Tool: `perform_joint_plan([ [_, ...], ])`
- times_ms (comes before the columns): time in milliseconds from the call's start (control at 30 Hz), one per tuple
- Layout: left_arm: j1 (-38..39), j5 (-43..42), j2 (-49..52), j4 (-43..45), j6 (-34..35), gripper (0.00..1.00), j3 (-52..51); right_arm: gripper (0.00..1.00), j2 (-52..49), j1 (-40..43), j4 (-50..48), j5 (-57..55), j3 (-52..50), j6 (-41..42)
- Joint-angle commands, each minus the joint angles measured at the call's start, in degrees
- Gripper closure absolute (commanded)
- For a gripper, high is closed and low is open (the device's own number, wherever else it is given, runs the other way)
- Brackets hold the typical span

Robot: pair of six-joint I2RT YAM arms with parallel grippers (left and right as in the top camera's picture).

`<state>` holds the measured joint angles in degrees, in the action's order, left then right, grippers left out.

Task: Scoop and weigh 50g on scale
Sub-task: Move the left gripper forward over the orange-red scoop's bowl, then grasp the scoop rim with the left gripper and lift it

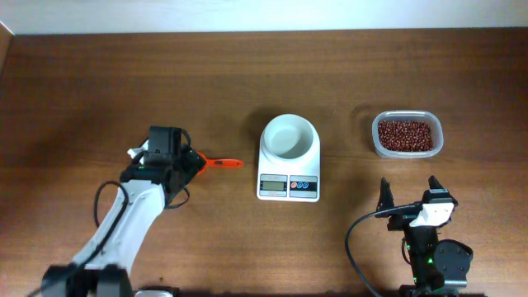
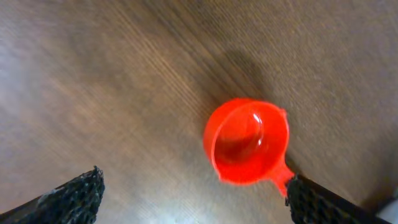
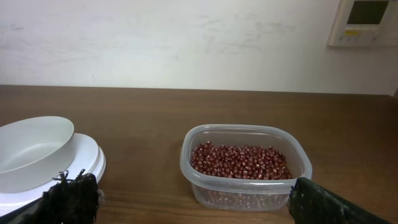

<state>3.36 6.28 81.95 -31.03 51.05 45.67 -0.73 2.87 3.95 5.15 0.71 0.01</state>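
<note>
Nearest me, along the front edge of the table [image 1: 66, 99], stand the two arms, one toward the left corner and one toward the right. The right gripper [image 1: 408, 186] sits close to that front edge, its jaws spread wide and grasping nothing, pointing toward the far edge. The left gripper [image 2: 194, 180] reaches further in over the left half of the table, jaws likewise spread wide, with nothing clasped between them. Under it the scoop [image 2: 247, 142] lies on the wood, orange, its cup mouth up and bare inside; its handle runs toward the middle of the table. In the wrist view the handle meets the tip of one finger [image 2: 320, 202], though I cannot tell whether they touch; the other finger is well apart from the cup.

Just right of the handle's end, near the centre of the table, sits the scale [image 1: 288, 186], white, with its grey display and its blue and red buttons facing the front edge; the digits are too small to read. The bowl [image 1: 289, 136] stands on its platform, on the side toward the far edge, white and empty.

Right of the scale and apart from it, straight beyond the right gripper, is the tub [image 1: 437, 140], clear plastic with rounded corners; the beans [image 1: 405, 134] lie heaped inside it, small and dark red-brown.

Farthest off, past the far edge, there is a pale wall [image 3: 186, 43] with a small panel [image 3: 365, 22] high on its right.
</note>
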Motion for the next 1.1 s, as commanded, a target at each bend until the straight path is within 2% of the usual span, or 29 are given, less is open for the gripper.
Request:
perform_joint_plan([
  [0, -0.15, -0.11, 3.72, 3.56, 0.83, 0.05, 0.87, 0.01, 0.52, -0.57, 0.17, -0.48, -0.39, 0.22],
  [267, -0.15, -0.92, 6.23, 7.61, 0.83, 0.11, 0.87, 0.01, 0.52, -0.57, 0.17, -0.48, -0.39, 0.24],
  [367, -0.15, -1.20, 6.23, 7.61, 0.83, 0.25, 0.87, 0.01, 0.52, -0.57, 0.17, -0.48, -0.39, 0.24],
  [433, -0.15, -3.17, 6.23, 7.61, 0.92, 0.28, 0.87, 0.01, 0.52, -0.57, 0.17, -0.48, -0.39, 0.24],
  [633, -0.15, -5.03, 6.23, 7.37, 8.39, 0.29, 0.87, 0.01, 0.52, -0.57, 0.17, -0.48, -0.39, 0.22],
  [800, -0.15, -5.01, 6.23, 5.68, 15.61, 0.37, 0.83, 0.01, 0.52, -0.57, 0.17, -0.48, -0.39, 0.22],
  [933, -0.13, -5.03, 6.23, 5.68, 18.69, 0.43, 0.83, 0.01, 0.52, -0.57, 0.17, -0.48, -0.39, 0.24],
  [1067, -0.15, -5.03, 6.23, 5.68, 18.84, 0.47, 0.83, 0.01, 0.52, -0.57, 0.17, -0.48, -0.39, 0.24],
])
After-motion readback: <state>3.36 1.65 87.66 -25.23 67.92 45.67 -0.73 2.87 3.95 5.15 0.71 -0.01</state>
